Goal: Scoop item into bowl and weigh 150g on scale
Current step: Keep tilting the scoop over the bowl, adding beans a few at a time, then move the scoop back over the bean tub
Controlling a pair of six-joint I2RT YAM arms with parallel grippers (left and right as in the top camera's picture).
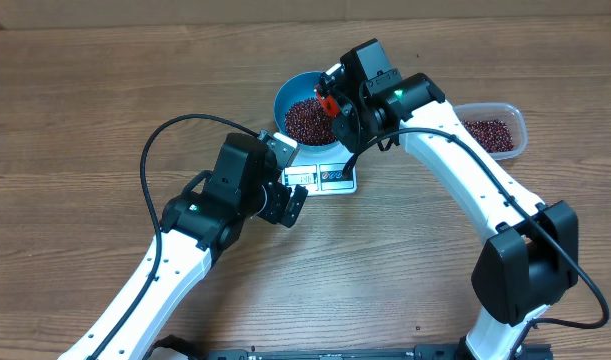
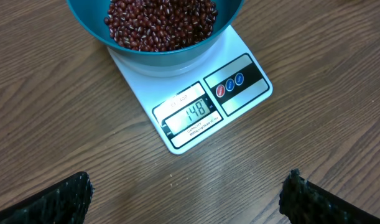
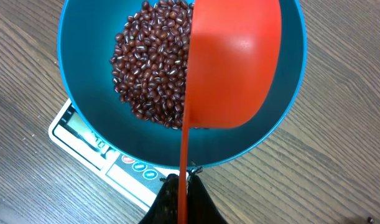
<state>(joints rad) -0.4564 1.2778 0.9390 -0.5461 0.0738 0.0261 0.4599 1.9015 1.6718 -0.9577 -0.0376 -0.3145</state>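
Observation:
The blue bowl (image 1: 289,92) stands on the white scale (image 1: 330,178) and holds a heap of red-brown beans (image 1: 307,122). In the left wrist view the scale (image 2: 239,56) shows 148 on its display, with the bowl (image 2: 168,55) and beans (image 2: 158,22) above it. My right gripper (image 3: 185,186) is shut on the thin handle of a red scoop (image 3: 236,62). The scoop hangs turned on its side over the right half of the bowl (image 3: 84,68), above the beans (image 3: 149,68). My left gripper (image 2: 186,199) is open over bare wood in front of the scale, holding nothing.
A clear plastic container (image 1: 516,128) with more beans (image 1: 488,133) sits to the right of the bowl, behind the right arm. A black cable loops from the left arm across the table's left side.

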